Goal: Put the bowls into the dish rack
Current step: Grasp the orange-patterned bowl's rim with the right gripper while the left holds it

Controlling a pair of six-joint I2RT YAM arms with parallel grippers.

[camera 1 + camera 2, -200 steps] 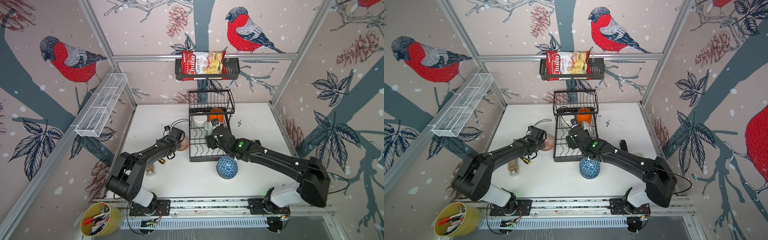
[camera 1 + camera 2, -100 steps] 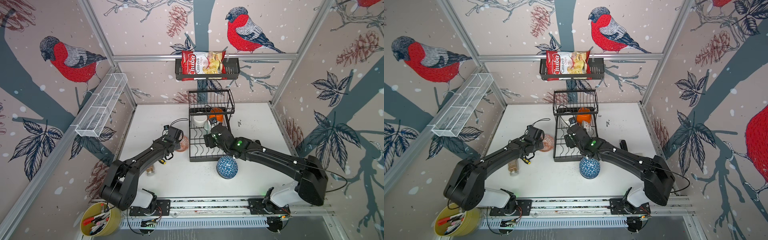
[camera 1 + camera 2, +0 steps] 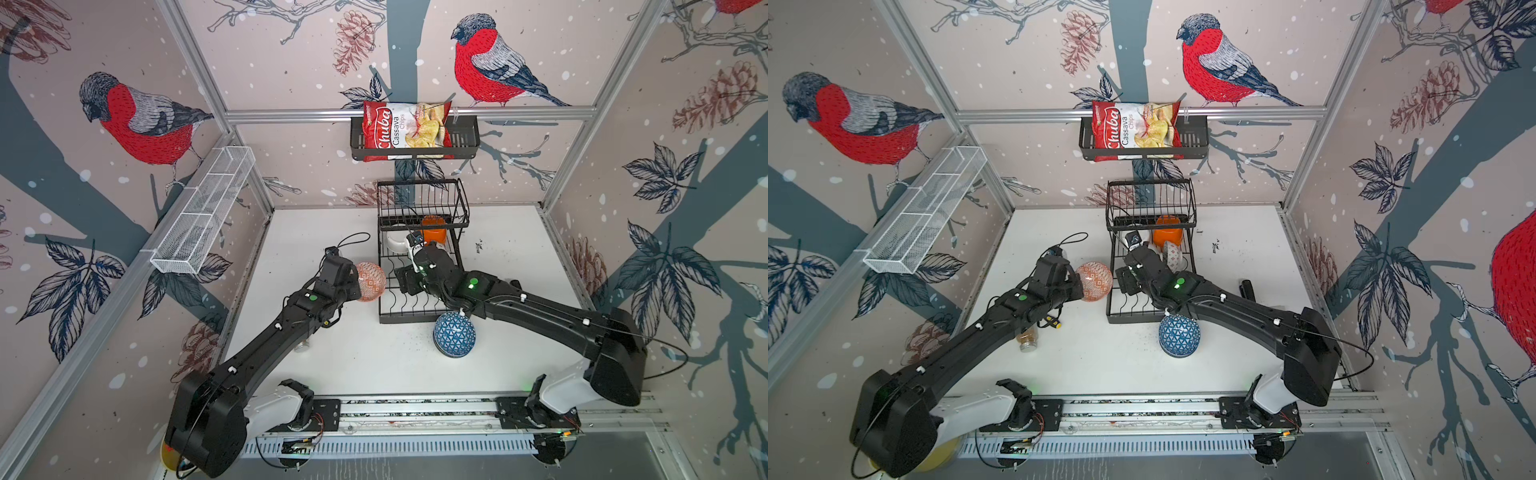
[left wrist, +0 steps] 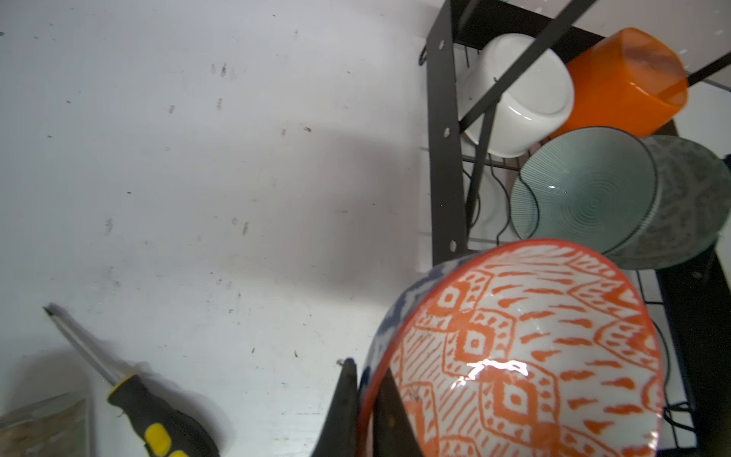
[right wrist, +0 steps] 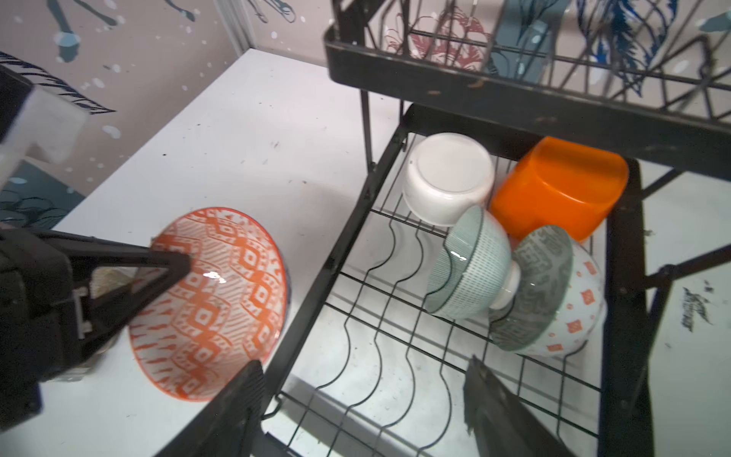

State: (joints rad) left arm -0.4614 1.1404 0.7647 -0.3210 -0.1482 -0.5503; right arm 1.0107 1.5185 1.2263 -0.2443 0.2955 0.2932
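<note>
A: Left gripper (image 4: 366,370), what has it got?

B: It is pinched on the rim of the red bowl (image 4: 514,356), one finger inside and one outside. That bowl hangs on edge above the table, just beside the left rail of the rack (image 5: 344,237), which stands mid-table toward the back edge.

A: And the right gripper (image 5: 362,376)?

B: Jaws wide, holding nothing, over the free dividers at the rack's front.

A: What is loaded?

B: White bowl (image 5: 447,178) and orange bowl (image 5: 561,186) sit upside down at the rack's back. Green bowl (image 5: 470,265) and dotted bowl (image 5: 577,312) lean together on edge before them. The blue bowl (image 3: 454,340) stands upright on the table, close against the rack's front edge.

A: How will the red one handle?

B: Glazed ceramic, I'd judge: stiff, slick, heavy for a rim pinch, and likely to chip against wire. The rim looks like the only part thin enough to grip. If the right gripper takes over, the opposite rim seems best.
</note>
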